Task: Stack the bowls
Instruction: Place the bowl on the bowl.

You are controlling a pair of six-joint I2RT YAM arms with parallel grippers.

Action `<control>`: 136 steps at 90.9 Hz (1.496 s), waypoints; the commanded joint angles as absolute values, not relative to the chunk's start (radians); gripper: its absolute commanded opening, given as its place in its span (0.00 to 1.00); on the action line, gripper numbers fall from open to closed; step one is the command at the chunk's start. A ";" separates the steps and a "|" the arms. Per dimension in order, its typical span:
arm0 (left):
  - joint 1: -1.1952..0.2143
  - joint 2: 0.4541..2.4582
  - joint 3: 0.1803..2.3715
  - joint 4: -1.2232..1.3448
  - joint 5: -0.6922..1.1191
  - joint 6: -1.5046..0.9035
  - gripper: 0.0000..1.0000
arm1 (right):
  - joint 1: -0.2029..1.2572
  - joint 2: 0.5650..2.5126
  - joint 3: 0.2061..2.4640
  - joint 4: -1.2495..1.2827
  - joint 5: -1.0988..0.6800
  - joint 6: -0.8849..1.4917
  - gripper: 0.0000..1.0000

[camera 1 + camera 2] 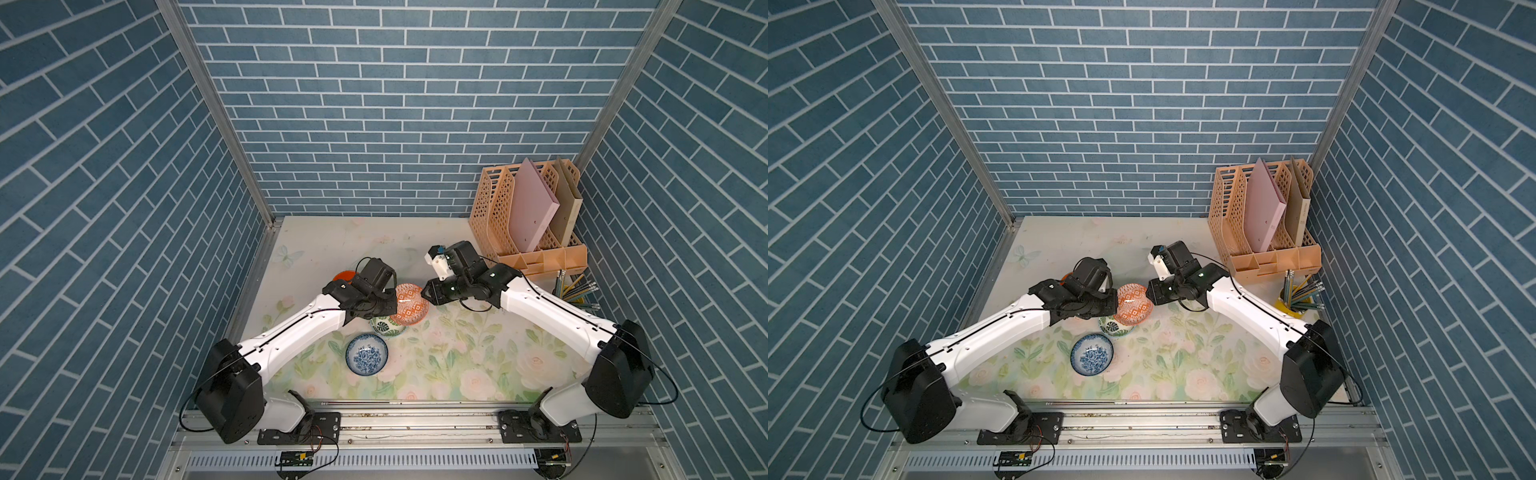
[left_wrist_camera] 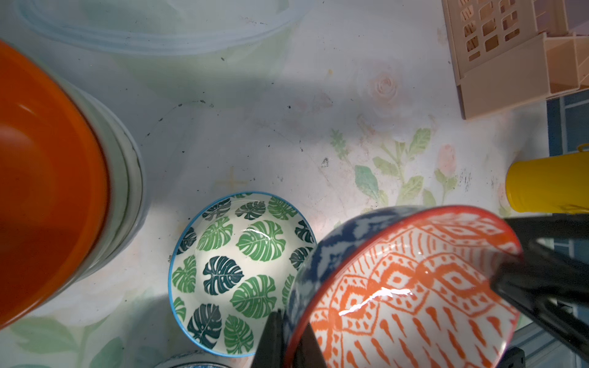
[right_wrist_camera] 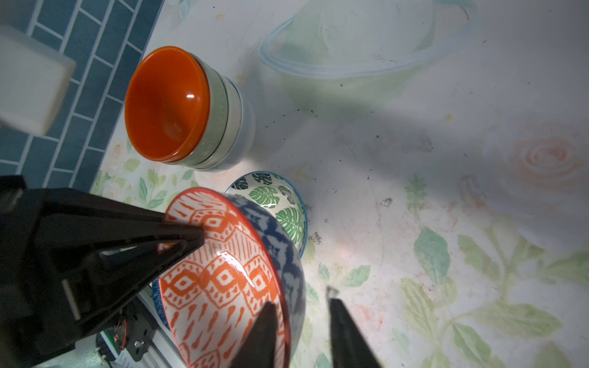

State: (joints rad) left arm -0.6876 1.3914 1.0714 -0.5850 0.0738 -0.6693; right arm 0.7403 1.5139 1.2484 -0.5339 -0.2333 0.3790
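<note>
The orange-red patterned bowl (image 1: 409,305) (image 2: 408,286), blue outside, hangs tilted over the leaf-print bowl (image 1: 386,326) (image 2: 236,270). My left gripper (image 2: 290,321) is shut on its rim, one finger inside and one outside. At the opposite rim my right gripper (image 3: 301,299) stands open; one finger is inside the bowl and the other is off the outer wall. A glossy orange bowl (image 3: 165,102) tops a stack of pale green, cream and white bowls at the left. The blue-white floral bowl (image 1: 367,354) sits alone nearer the front.
A peach file organizer (image 1: 528,220) with folders stands in the back right corner. In front of it is a yellow cup (image 1: 577,295) with pencils. Blue brick walls close in the left, right and back. The arms' base rail runs along the front edge.
</note>
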 commanded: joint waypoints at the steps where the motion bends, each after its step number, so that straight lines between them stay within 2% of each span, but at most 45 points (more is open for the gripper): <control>1: -0.686 1.373 1.067 -0.612 0.047 -0.655 0.00 | 0.737 1.519 1.274 -0.517 -0.195 0.362 0.53; 9: -0.668 1.366 1.061 -0.621 0.041 -0.652 0.00 | 0.735 1.503 1.276 -0.518 -0.171 0.349 0.61; 20: -0.639 1.357 1.051 -0.621 0.051 -0.645 0.00 | 0.712 1.463 1.271 -0.511 -0.157 0.344 0.63; 44: -0.623 1.390 1.025 -0.609 0.072 -0.637 0.00 | 0.644 1.380 1.198 -0.460 -0.179 0.355 0.63; 136: -0.570 1.512 0.977 -0.542 0.087 -0.635 0.00 | 0.644 1.367 1.109 -0.413 -0.239 0.351 0.63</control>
State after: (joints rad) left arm -0.5747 1.5162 0.9802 -0.5549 0.0795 -0.6388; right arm 0.6411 1.3819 1.1267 -0.4313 -0.2268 0.3656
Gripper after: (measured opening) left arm 0.119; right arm 0.628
